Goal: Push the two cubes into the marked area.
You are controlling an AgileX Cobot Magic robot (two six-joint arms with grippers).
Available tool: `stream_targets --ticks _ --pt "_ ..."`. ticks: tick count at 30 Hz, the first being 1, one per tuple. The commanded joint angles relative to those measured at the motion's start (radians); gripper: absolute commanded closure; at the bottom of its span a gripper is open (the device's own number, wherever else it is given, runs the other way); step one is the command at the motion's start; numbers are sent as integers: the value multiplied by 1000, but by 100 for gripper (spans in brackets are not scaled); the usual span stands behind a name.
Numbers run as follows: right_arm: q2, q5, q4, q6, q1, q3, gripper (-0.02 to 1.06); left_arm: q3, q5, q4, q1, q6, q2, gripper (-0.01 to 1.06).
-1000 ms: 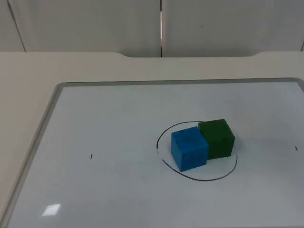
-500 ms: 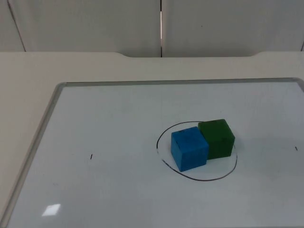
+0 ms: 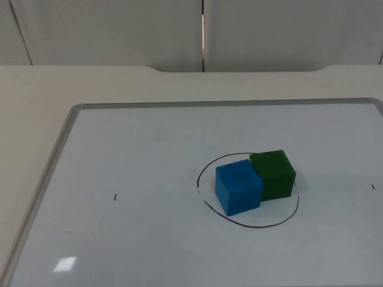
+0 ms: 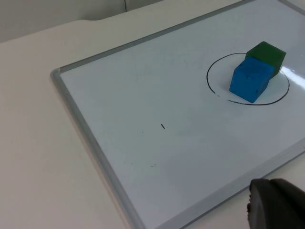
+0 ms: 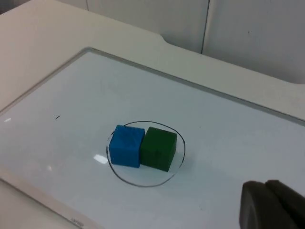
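The blue cube (image 3: 239,187) and green cube (image 3: 273,174) are seen touching inside the drawn circle (image 3: 246,225) on the whiteboard (image 3: 119,155), so the task appears done, and both grippers are shut.

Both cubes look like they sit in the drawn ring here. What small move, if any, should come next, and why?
Probably none on the cubes: hold both arms back. The blue cube and the green cube sit side by side, touching, inside the black hand-drawn circle on the whiteboard. The left gripper's fingertip and the right gripper's fingertip stand well away from them.
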Motion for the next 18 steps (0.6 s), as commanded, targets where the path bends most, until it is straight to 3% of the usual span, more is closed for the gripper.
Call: stream_targets --ticks 1,9,18 --pt "-52 69 11 4 -2 3 104 5 -1 1 1 2 -2 105" --pt "-219 213 9 50 -2 3 104 5 -1 1 1 2 -2 105" --pt "-333 283 -33 142 -2 39 104 5 -1 1 1 2 -2 105"
